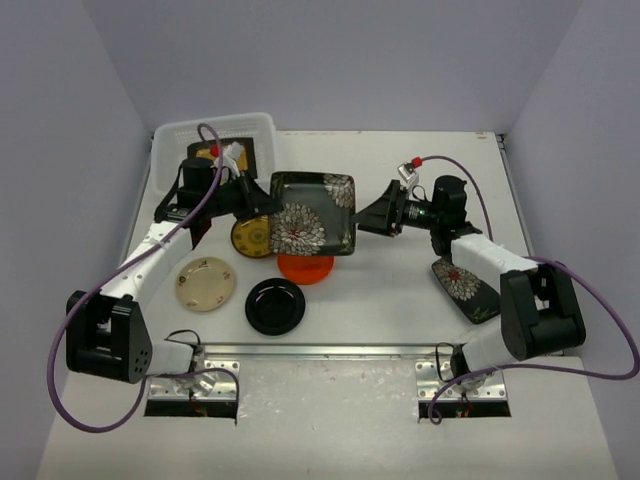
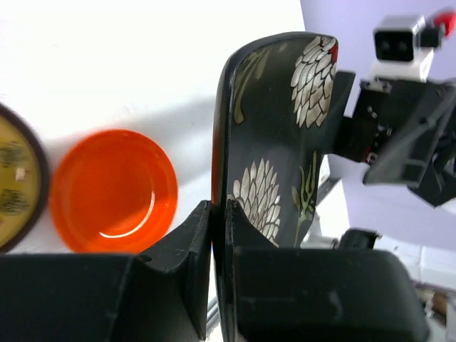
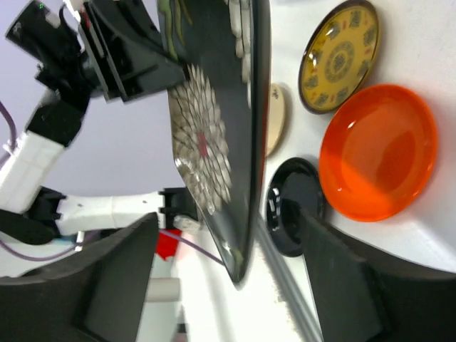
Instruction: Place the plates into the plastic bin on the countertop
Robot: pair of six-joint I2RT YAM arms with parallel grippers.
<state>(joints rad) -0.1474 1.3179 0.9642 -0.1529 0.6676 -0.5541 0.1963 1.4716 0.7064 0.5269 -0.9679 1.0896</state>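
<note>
My left gripper is shut on the left edge of a square black plate with white flowers and holds it above the countertop. In the left wrist view both jaws pinch the rim of this plate at my left gripper. My right gripper is open at the plate's right edge. In the right wrist view the plate's corner sits between the spread fingers of my right gripper, not touching. The plastic bin stands at the back left with an amber plate inside.
On the countertop lie an orange plate, a yellow-patterned plate, a cream plate and a round black plate. A second flowered black plate lies under my right arm. A metal rail runs along the near edge.
</note>
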